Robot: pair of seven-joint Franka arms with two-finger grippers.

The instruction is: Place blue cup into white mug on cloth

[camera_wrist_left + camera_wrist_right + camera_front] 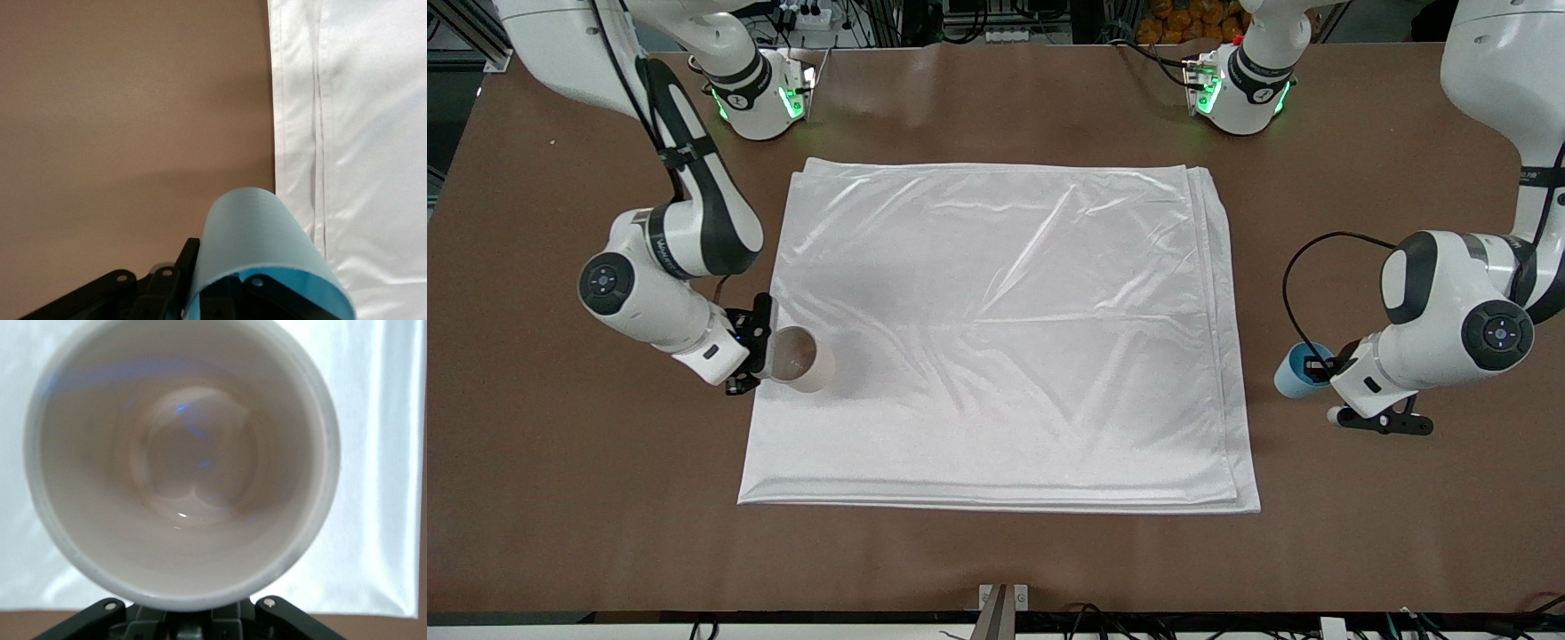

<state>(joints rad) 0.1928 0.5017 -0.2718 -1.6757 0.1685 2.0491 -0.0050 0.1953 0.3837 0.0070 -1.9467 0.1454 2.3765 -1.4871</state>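
The white mug (805,360) is tilted at the cloth's (1005,311) edge toward the right arm's end. My right gripper (763,354) is shut on it. In the right wrist view the mug's open mouth (180,460) faces the camera and hides my right gripper's (193,617) fingers; the cloth (380,487) lies under it. My left gripper (1318,366) is shut on the blue cup (1291,373), low over bare table beside the cloth's edge at the left arm's end. In the left wrist view the cup (257,230) lies tilted in my left gripper (220,287), one finger inside its wall, beside the cloth (373,133).
The brown table (560,498) has bare room all round the cloth. Both arm bases (760,98) (1240,89) stand along the table's edge farthest from the front camera. A black cable (1294,267) loops above the table by the left arm.
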